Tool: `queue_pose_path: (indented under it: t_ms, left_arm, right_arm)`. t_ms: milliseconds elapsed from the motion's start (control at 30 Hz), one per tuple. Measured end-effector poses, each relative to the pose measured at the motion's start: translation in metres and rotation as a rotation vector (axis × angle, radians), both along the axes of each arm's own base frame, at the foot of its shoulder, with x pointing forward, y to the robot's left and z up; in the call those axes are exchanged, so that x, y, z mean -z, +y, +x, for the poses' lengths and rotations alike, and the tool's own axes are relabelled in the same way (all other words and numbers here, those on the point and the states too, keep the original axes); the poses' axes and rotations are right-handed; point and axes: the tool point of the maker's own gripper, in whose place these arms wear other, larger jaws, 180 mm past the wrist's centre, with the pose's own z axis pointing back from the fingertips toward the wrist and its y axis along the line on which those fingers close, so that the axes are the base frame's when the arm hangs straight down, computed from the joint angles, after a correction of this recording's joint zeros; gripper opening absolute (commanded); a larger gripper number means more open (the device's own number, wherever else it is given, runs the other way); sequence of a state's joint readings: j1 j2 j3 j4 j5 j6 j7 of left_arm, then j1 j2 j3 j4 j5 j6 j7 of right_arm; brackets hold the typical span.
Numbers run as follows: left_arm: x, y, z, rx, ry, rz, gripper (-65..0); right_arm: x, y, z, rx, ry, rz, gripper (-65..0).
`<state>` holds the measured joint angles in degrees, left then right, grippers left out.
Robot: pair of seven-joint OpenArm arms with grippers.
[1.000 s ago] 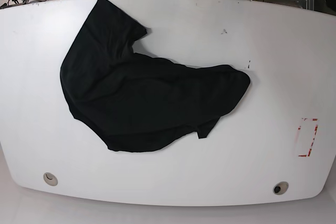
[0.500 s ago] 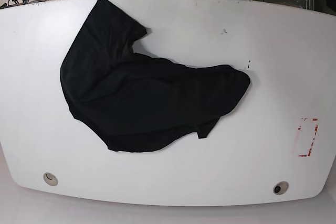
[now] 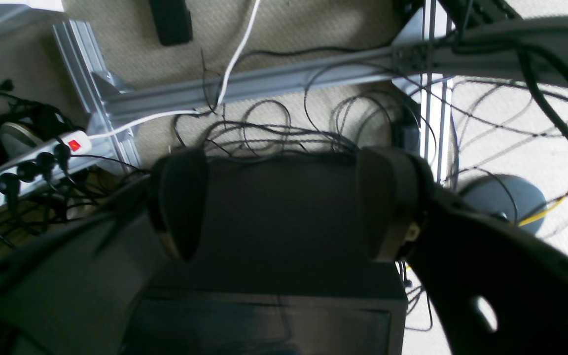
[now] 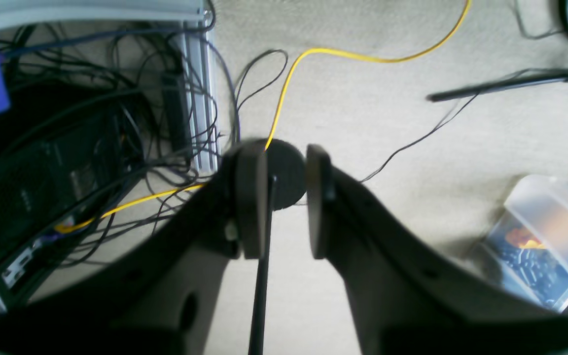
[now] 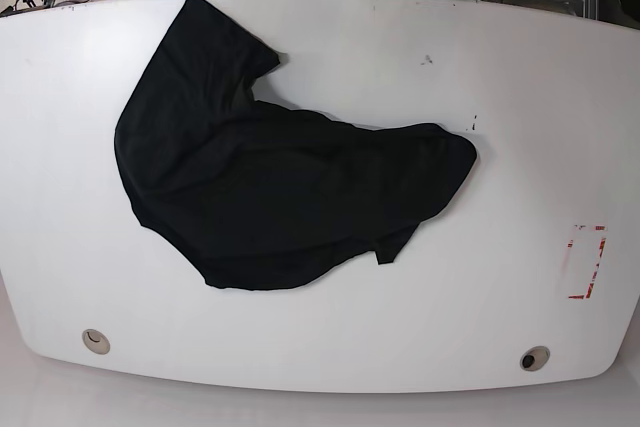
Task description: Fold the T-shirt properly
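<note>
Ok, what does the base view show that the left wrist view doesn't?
Only the base view shows the black T-shirt, lying crumpled and unfolded on the white table, plus a red-marked rectangle near the table's edge; no arm appears there. Only the left wrist view shows the left pincer, open and empty, over a power strip and an aluminium frame. Both share only carpeted floor with loose cables.

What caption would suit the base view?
Crumpled black T-shirt lying unfolded on a white table, no arm in sight.
</note>
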<state>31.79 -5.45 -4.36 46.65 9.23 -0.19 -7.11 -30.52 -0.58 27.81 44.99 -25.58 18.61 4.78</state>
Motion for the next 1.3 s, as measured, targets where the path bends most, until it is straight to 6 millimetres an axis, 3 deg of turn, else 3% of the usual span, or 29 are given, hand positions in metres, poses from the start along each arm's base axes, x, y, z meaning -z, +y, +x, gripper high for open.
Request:
queue_pose_path:
  t_ms: [200,333,500,667,1000,1167,1300]
  left_arm:
    - [-0.006,-0.003,-0.004,0.01,-0.013,-0.002,-20.6]
    - [-0.014,-0.004,-0.011,0.018,-0.02,-0.002,-20.6]
    - [-0.033,-0.005,-0.02,0.036,-0.06,-0.003,-20.5]
    - [-0.047,-0.004,-0.027,0.047,-0.067,0.003,-20.4]
    - [-0.088,-0.002,-0.009,0.065,-0.182,0.017,-19.8]
    - [-0.102,0.006,-0.02,0.063,-0.175,0.033,-19.5]
    - [-0.113,0.015,-0.029,0.053,-0.165,0.049,-19.4]
  right_arm:
    - [-0.009,-0.005,-0.003,-0.007,-0.04,-0.017,-52.1]
    - [-0.016,-0.004,-0.017,-0.015,-0.033,-0.025,-52.1]
    - [-0.031,-0.006,-0.027,-0.041,-0.045,-0.039,-52.2]
    - [-0.045,-0.014,-0.023,-0.058,-0.073,-0.07,-52.1]
    - [-0.085,-0.017,-0.011,-0.117,-0.144,-0.122,-52.2]
    - [-0.109,-0.019,-0.007,-0.146,-0.163,-0.153,-52.1]
    - [-0.135,-0.022,0.011,-0.155,-0.24,-0.182,-52.2]
